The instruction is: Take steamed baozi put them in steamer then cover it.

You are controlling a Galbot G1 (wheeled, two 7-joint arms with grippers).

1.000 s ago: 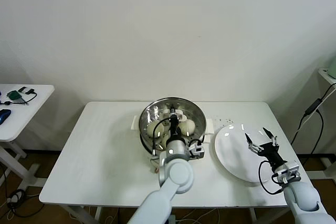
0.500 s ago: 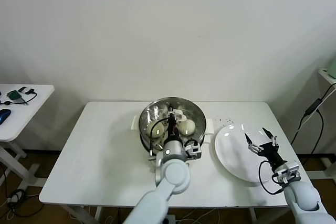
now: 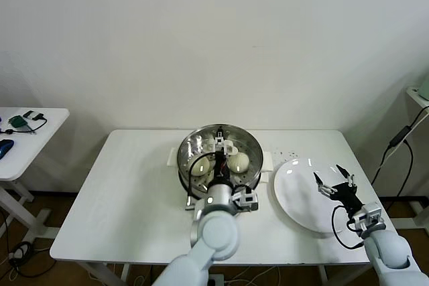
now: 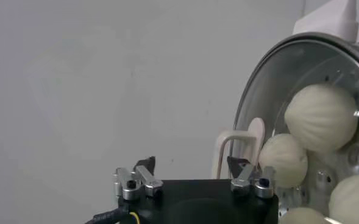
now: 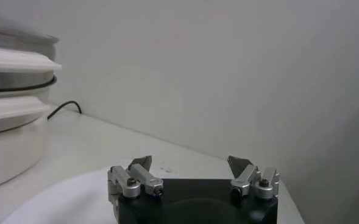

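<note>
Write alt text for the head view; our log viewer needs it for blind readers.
On a white table, the left end effector is over the lidded steamer holding baozi. The right end effector hovers open over a white plate.

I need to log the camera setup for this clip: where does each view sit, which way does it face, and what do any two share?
Head view: high, looking down at the white table, both arms showing.
Left wrist view: behind the open left gripper, facing the cover on the steamer.
Right wrist view: behind the open right gripper, above the plate.
All three share the steamer.
</note>
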